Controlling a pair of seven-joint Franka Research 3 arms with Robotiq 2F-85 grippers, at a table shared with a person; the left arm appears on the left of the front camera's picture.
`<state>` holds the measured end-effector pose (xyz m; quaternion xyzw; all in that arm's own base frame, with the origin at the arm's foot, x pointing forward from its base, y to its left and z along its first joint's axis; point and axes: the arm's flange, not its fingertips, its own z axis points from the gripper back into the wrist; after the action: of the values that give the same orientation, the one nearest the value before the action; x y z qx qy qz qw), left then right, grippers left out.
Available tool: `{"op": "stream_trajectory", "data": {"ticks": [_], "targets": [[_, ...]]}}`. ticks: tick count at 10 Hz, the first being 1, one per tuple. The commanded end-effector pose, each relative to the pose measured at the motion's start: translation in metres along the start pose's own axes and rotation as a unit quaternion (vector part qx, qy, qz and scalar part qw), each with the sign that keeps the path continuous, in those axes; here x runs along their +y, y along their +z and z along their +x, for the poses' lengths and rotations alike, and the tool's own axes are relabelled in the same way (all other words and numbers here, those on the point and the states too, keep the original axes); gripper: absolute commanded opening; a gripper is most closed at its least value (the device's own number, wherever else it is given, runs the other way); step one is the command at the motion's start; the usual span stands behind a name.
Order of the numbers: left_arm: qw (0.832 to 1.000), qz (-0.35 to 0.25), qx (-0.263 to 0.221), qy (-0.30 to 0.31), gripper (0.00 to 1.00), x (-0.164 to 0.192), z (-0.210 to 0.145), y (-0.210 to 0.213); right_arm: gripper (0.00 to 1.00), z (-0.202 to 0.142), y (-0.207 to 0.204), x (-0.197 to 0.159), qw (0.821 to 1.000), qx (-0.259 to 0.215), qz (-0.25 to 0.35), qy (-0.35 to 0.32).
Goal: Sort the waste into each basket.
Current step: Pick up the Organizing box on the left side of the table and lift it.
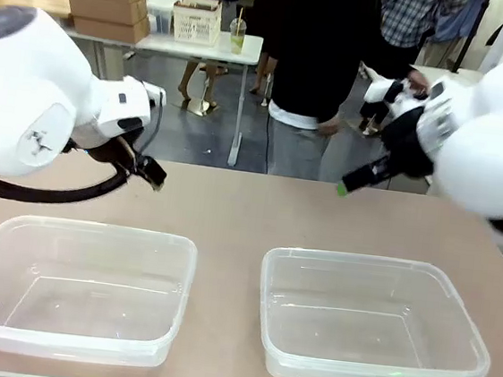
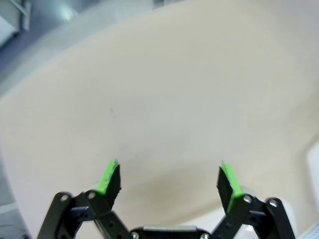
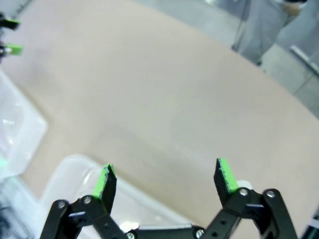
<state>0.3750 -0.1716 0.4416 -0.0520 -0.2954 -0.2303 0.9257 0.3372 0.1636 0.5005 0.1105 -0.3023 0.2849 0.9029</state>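
Observation:
Two transparent plastic baskets stand side by side near the table's front edge, the left basket [image 1: 94, 229] and the right basket [image 1: 361, 259]; both hold nothing. No cans, bottles or cups are on this table. My left gripper [image 1: 150, 173] hangs above the table behind the left basket; in the left wrist view it [image 2: 169, 175] is open over bare tabletop. My right gripper [image 1: 345, 186] hovers behind the right basket. In the right wrist view it [image 3: 165, 177] is open above that basket's far rim [image 3: 70, 162], with nothing between its fingers.
A person in a dark top [image 1: 313, 69] stands at the far side, one hand [image 1: 330, 125] hanging by the table's edge. The tan table [image 1: 240, 210] lies bare behind the baskets. The left arm's green pads [image 3: 12, 49] show far off in the right wrist view.

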Motion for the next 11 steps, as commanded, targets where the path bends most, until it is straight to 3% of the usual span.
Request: {"op": "stream_trajectory", "data": {"ticks": [1,2,3,4,5,6,7,8,9,10,11], "targets": [[0.999,0.002,0.033,-0.025,1.0,0.013,-0.014,-0.035,1.0,-0.007,-0.052,-0.007,1.0,0.019,-0.018,0.011],[0.999,0.002,0.033,-0.025,1.0,0.013,-0.014,-0.035,1.0,-0.007,-0.052,-0.007,1.0,0.019,-0.018,0.011],[1.0,0.001,-0.003,0.0,1.0,-0.003,0.001,0.011,1.0,-0.002,0.017,0.002,1.0,-0.004,0.002,0.001],[0.993,-0.114,-0.032,0.022,1.0,0.007,-0.003,0.036,1.0,-0.015,0.039,-0.015,0.987,-0.056,0.098,-0.117],[0.939,-0.18,-0.05,0.288,1.0,0.03,-0.005,0.071,1.0,-0.044,0.069,-0.059,0.929,-0.129,0.208,-0.277],[0.898,-0.219,-0.093,0.371,1.0,0.056,-0.019,0.093,1.0,-0.074,0.085,-0.098,0.87,-0.174,0.291,-0.359],[0.857,-0.284,-0.136,0.407,1.0,0.082,-0.045,0.113,1.0,-0.114,0.095,-0.139,0.807,-0.215,0.333,-0.438],[0.827,-0.32,-0.187,0.423,1.0,0.105,-0.074,0.127,1.0,-0.141,0.101,-0.155,0.779,-0.229,0.329,-0.483],[0.803,-0.313,-0.212,0.46,1.0,0.122,-0.101,0.13,1.0,-0.17,0.111,-0.168,0.752,-0.26,0.321,-0.514],[0.804,-0.288,-0.212,0.475,1.0,0.131,-0.116,0.12,1.0,-0.191,0.115,-0.175,0.74,-0.284,0.267,-0.549],[0.892,-0.276,-0.106,0.343,1.0,0.126,-0.028,0.148,1.0,-0.115,0.128,-0.185,0.882,-0.153,0.277,-0.349]]}}
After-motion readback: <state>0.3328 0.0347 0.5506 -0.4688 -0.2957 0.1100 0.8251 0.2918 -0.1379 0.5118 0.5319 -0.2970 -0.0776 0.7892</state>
